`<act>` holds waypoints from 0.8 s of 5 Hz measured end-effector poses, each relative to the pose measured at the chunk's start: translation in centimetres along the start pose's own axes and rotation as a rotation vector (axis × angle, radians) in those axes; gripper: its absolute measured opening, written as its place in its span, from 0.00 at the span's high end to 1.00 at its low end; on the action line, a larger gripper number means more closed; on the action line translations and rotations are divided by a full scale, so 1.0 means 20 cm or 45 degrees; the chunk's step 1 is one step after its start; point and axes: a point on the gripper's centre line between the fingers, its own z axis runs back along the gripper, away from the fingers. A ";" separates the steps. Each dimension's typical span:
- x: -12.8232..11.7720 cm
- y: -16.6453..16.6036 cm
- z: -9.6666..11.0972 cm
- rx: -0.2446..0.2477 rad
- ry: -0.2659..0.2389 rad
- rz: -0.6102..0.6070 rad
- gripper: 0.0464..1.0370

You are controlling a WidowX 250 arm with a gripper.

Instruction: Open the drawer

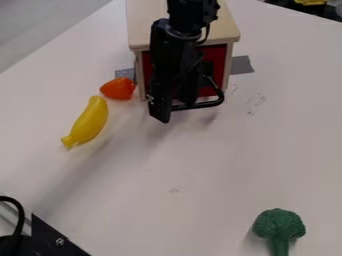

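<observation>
Bracket (53, 239), black, lower left corner. Broccoli (278, 226), lower right. Drawer (214, 54), red, in the box (145, 25); it looks shut. Gripper (162, 106), at the handle (211, 104); spread or pressed together, cannot tell. Risk: a shallow hold may slip off; a skewed pull may drag the box.

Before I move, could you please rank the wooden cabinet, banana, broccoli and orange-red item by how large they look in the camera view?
1. Wooden cabinet
2. Banana and broccoli: too alike to rank, the broccoli being cut off at the edge
3. Orange-red item
</observation>
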 end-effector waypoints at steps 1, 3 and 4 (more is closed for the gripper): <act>0.00 0.00 -0.01 0.004 -0.008 -0.002 0.04; 0.00 -0.02 -0.03 0.008 -0.026 -0.006 0.04; 0.02 -0.03 -0.02 0.006 -0.050 -0.009 0.04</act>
